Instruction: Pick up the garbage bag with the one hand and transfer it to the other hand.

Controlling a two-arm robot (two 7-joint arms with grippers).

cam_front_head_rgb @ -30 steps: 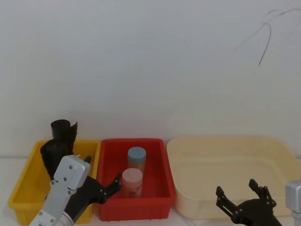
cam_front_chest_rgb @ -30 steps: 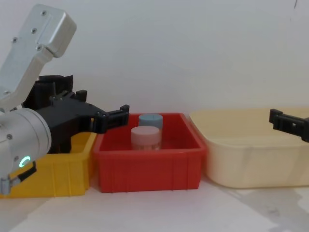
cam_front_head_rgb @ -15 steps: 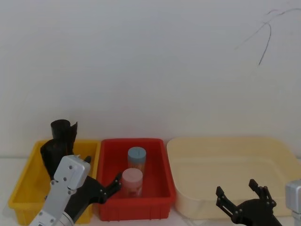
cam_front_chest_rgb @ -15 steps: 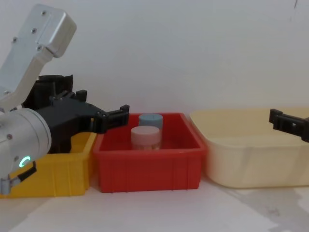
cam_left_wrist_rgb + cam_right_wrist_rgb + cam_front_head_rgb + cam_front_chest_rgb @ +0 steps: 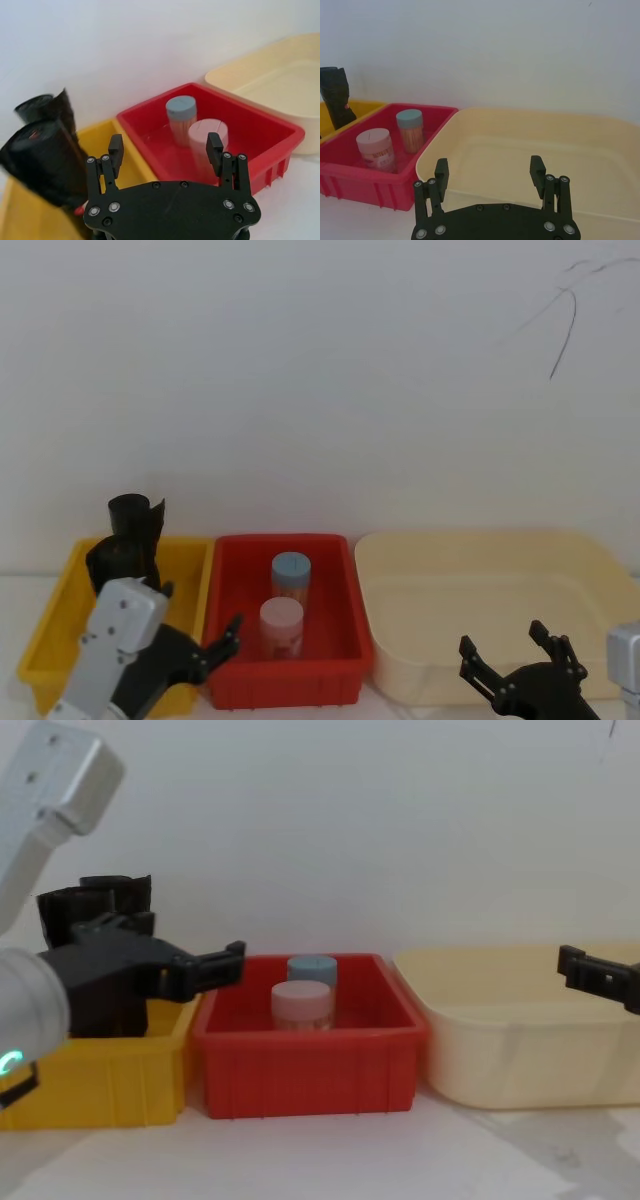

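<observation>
White surface [image 5: 330, 1160]: carries three bins in a row along the wall.

Cream plastic tub [image 5: 480, 610]: the largest bin, at the right of the head view. It touches the red bin.

Red rectangular plastic bin [image 5: 280, 690]: centre of the row, lower middle of the head view.

Yellow rectangular plastic bin [image 5: 50, 630]: lower left of the head view, side by side with the red bin.

Left end effector [image 5: 165, 142]: black, long-fingered, on a silver-grey wrist. It sits at the lower left of the head view, over the near end of the yellow bin, with its fingers pointing toward the red bin. The fingers are spread and hold nothing.

Right end effector [image 5: 503, 638]: same build, at the lower right of the head view, in front of the cream tub's near wall. The fingers are spread apart and empty.

Garbage bag [image 5: 47, 167]: black cylindrical roll of plastic with red marks at its ends. It stands on end in the far part of the yellow bin, leaning slightly. Neither end effector touches it.

Second black plastic roll [image 5: 45, 106]: just behind the garbage bag, in the same bin.

Blue-lidded clear jar [image 5: 291, 575]: upright in the red bin, on the far side.

Pink-lidded clear jar [image 5: 281, 625]: upright just in front of the blue-lidded one.
</observation>
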